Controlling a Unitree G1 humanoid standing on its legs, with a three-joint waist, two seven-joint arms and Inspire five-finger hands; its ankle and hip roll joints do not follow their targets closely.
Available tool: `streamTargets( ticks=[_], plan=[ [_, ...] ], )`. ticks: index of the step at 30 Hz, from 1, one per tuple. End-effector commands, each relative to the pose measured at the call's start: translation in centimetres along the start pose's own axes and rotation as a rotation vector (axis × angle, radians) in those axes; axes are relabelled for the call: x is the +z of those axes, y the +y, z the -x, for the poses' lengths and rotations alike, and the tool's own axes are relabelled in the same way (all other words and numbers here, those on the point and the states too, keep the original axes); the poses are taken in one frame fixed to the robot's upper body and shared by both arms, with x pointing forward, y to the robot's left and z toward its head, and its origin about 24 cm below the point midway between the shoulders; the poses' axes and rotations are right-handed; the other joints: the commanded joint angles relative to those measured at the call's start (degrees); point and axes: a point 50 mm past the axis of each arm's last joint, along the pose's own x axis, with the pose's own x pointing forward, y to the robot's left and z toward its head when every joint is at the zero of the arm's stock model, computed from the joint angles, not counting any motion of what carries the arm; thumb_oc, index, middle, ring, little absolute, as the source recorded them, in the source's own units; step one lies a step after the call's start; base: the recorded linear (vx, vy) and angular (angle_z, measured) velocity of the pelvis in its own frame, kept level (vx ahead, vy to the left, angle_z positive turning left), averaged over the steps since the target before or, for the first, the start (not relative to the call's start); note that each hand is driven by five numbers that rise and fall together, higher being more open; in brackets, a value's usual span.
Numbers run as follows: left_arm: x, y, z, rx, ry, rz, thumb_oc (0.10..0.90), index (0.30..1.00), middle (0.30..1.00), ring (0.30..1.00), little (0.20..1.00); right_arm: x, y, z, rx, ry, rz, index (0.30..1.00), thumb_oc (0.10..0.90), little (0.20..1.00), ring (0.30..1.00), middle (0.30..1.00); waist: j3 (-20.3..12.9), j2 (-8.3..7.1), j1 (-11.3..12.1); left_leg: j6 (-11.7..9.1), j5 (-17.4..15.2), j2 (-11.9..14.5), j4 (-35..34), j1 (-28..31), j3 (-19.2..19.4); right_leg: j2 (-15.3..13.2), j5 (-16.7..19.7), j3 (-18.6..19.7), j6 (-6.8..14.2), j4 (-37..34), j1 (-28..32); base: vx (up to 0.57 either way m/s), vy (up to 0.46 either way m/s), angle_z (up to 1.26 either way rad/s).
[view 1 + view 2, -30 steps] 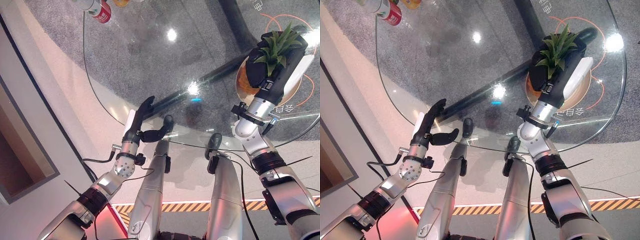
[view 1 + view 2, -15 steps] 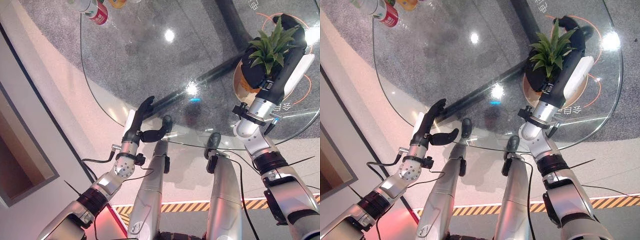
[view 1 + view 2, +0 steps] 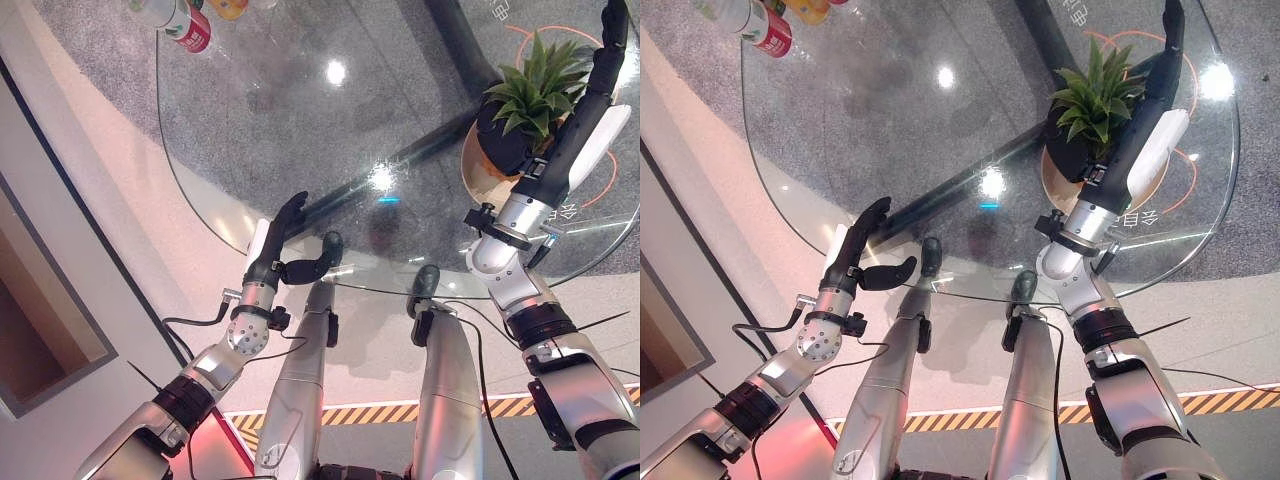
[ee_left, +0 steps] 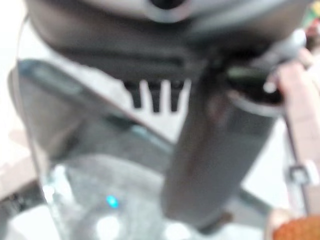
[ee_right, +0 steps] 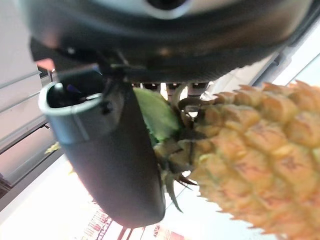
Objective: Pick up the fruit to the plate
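Observation:
A pineapple (image 3: pixel 535 88) with a green crown lies over the tan plate (image 3: pixel 473 172) at the right of the glass table; its yellow body (image 5: pixel 260 145) shows close up in the right wrist view. My right hand (image 3: pixel 572 135) is beside it, open. Its fingers (image 3: pixel 1170 40) stretch straight past the crown, and the thumb (image 5: pixel 115 165) is next to the leaves (image 5: pixel 155 115). My left hand (image 3: pixel 285 240) hangs open at the table's near edge, holding nothing.
The round glass table (image 3: pixel 300 120) has a dark base bar (image 3: pixel 940 195) under it. A bottle with a red label (image 3: pixel 192 30) and an orange item (image 3: pixel 228 8) stand at its far left edge. A wall runs along the left.
My right hand's fingers, curled over the pineapple's crown before, have straightened out and now point away from it. The camera has shifted slightly. The left hand has not moved.

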Motion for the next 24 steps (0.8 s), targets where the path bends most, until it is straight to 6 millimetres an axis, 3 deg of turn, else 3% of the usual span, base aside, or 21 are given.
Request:
streamTargets(
  ticks=[1,15,24],
  plan=[
    [2.2,0.7,0.2,0.056,-0.132,0.053,0.800,0.900,0.900,0.900,0.900,3.1,-1.9,-2.8,-0.154,-0.210,-0.075,0.900,0.800,0.900,0.900,0.900,-1.4,0.56,-1.4,4.3,-10.3,-3.9,11.0,1.9,5.4,3.0,15.6,-4.3,2.0,-17.1,5.2,0.00,0.000,0.00],
    [1.7,1.5,0.8,0.071,-0.130,0.037,0.800,0.900,0.900,0.900,0.900,4.2,-2.4,-1.5,-0.170,-0.269,-0.059,0.900,0.800,0.900,0.900,0.900,-1.4,-0.67,-2.2,4.3,-10.5,-3.2,10.3,4.8,6.0,3.5,15.4,-3.9,2.0,-17.8,8.2,0.00,-0.001,0.00],
    [1.5,2.4,1.1,0.082,-0.135,0.031,0.800,0.900,0.900,0.900,0.900,4.2,-2.1,-0.1,-0.058,-0.268,-0.022,0.900,0.800,0.900,0.900,0.900,-1.4,-1.83,-2.6,4.0,-10.3,-2.7,9.3,8.2,5.8,3.9,15.1,-3.8,2.0,-18.9,11.8,-0.01,-0.013,-0.03]
  ],
)
